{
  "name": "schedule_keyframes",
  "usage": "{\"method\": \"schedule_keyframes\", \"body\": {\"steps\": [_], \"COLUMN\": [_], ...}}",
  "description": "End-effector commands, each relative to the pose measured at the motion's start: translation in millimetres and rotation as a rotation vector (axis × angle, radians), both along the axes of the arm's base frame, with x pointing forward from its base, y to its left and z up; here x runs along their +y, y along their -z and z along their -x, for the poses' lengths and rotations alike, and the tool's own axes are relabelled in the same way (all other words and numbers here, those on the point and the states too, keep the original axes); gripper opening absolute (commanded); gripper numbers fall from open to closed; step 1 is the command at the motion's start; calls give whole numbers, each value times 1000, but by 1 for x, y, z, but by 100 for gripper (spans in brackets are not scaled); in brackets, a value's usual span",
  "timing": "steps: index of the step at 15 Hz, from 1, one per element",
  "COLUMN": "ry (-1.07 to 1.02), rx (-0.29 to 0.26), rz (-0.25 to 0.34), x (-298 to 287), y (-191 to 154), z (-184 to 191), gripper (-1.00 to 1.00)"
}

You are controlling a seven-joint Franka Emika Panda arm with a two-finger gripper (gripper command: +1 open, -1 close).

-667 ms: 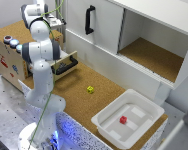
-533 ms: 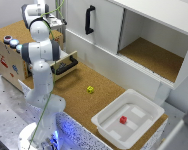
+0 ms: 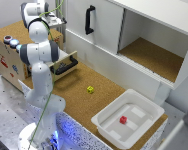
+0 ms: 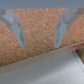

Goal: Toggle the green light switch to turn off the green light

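Green light switch cannot be picked out for certain; it is probably among the small controls (image 3: 10, 41) on the wooden box (image 3: 6, 62), away from the jaws. A switch is stiff and fixed, best pressed lightly. The jaws (image 4: 39, 29) stand apart, empty, over the cork top of the wooden box.
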State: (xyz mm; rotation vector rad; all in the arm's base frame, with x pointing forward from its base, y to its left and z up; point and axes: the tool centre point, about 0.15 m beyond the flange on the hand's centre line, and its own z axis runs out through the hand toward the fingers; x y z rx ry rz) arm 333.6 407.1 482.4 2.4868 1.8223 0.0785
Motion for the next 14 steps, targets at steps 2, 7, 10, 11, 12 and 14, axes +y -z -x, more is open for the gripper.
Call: {"method": "schedule_keyframes", "body": {"steps": [2,7,10,11,12,14], "ry": [-93,-75,-46,-43,-51,-67], "rx": [-68,-34,-9,-8,-4,-9], "rz": [-68,-66,-75,-76,-80,-107], "x": [-9,1,9,11,13,18], "y": [-27,-45,-55,-54,-52,-46], "z": [61,134,185,195,202,208], "gripper": [100,100,100,100,100,-100]}}
